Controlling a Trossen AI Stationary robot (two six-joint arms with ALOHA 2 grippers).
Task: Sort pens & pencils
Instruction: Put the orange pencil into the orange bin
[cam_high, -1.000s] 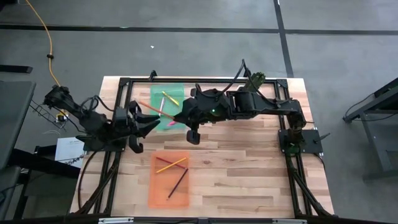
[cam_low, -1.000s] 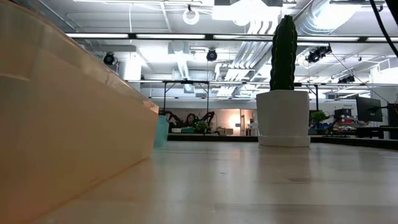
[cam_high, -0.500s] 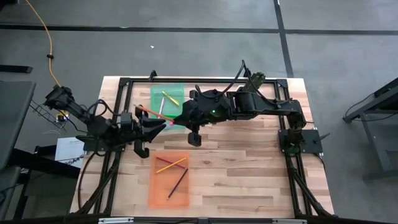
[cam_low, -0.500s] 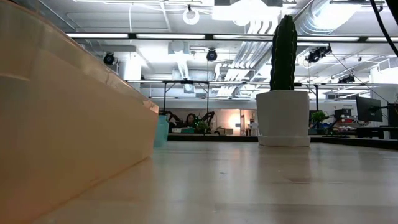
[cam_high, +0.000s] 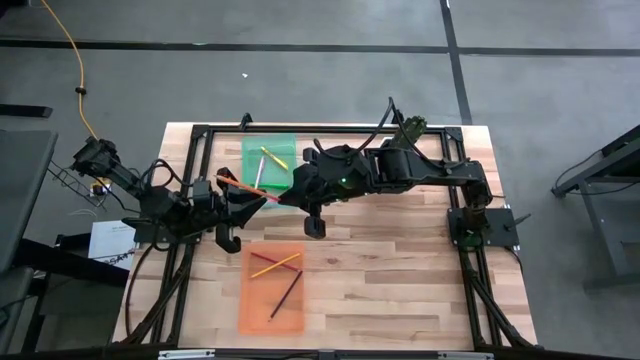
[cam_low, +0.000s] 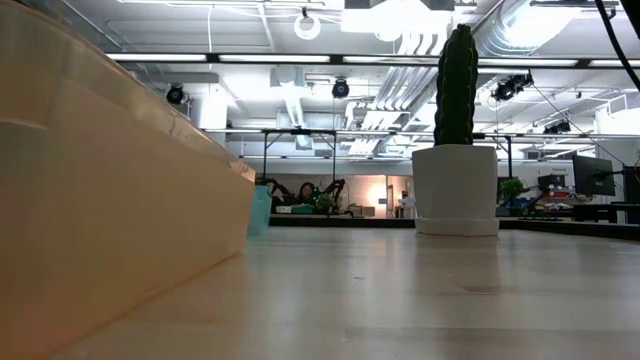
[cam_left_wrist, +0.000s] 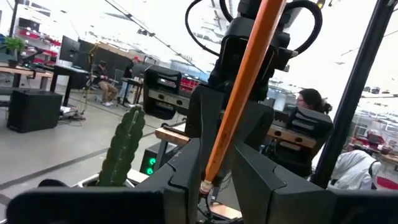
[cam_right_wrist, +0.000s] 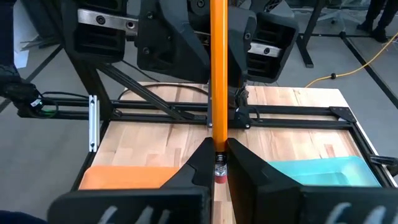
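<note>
**Between the two trays, one orange pencil gripped by the right arm**

Between the jaws of the right arm (cam_high: 400, 170) the orange pencil (cam_right_wrist: 217, 74) is pinched, the jaws pressed tight on it. The jaws of the left arm (cam_high: 170, 205) appear to be part open around the same pencil, which is held clear of the counter (cam_high: 400, 260), just beside the near edge of the green tray (cam_high: 250, 150).

Over the last second the left arm has been brought in only slightly toward the middle of the counter, while the right arm has barely been shifted. A handover is judged to be under way, with release by the right arm not yet made.

Three pencils are already lying in the orange tray (cam_high: 250, 310), so this one is probably the last to be sorted. A yellow pen (cam_high: 272, 157) can be seen in the green tray; only a corner of that tray is hidden by the right arm.

Tray contents are given only by the high view, and the grip itself best by the wrist views. Neither arm is caught by the low view, only the orange tray's wall and a potted cactus (cam_low: 456, 90). People seated in the room are shown by the left wrist view alone.
</note>
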